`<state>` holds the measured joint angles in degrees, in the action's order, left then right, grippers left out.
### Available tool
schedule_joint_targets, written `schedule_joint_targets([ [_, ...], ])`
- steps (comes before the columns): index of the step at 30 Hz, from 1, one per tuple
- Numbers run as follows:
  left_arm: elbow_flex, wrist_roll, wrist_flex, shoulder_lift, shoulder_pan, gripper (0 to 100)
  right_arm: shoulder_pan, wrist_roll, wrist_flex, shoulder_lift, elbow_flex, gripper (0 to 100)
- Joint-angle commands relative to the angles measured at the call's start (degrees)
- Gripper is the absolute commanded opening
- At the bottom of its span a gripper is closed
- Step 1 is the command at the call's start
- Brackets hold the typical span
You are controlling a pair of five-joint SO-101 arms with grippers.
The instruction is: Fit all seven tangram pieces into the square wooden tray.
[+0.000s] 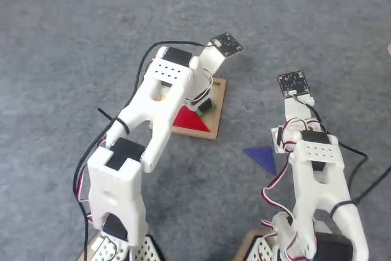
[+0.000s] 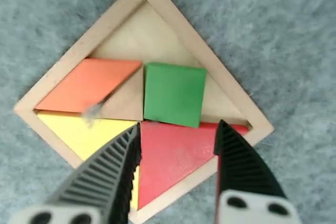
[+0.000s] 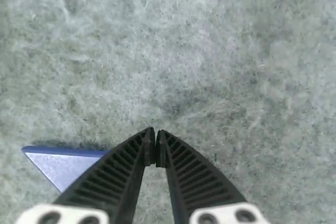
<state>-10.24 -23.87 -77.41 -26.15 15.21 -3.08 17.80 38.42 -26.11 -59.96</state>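
Tray (image 2: 202, 52) sits at the middle of the counter (image 3: 210, 51) under the left end effector (image 2: 178, 125), whose jaws are apart over the red triangle (image 2: 173, 156), with the green square (image 2: 174, 94), orange parallelogram (image 2: 86, 82) and yellow triangle (image 2: 84, 132) inside. Right end effector (image 3: 155, 129), jaws together, hovers just beside the blue triangle (image 3: 58, 163), toward the counter's near right corner.

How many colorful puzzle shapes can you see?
5. Four lie in the wooden tray: an orange parallelogram, a green square, a yellow triangle and a red triangle. A blue triangle lies outside it, on the grey mat. Others may be hidden.
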Motion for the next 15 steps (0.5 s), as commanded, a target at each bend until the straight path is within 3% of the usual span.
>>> schedule_joint_targets([
  [1, -2.07, 2.99, 4.13, -0.62, -0.18, 22, 0.48, 0.44, -1.27, -1.80, 0.35, 2.0],
  [7, -2.24, 2.64, 6.15, -6.59, -0.35, 22, 0.48, 0.44, -1.27, -1.80, 0.35, 2.0],
  [15, -4.09, 1.41, 5.89, -6.77, -6.24, 22, 0.48, 0.44, -1.27, -1.80, 0.35, 2.0],
])
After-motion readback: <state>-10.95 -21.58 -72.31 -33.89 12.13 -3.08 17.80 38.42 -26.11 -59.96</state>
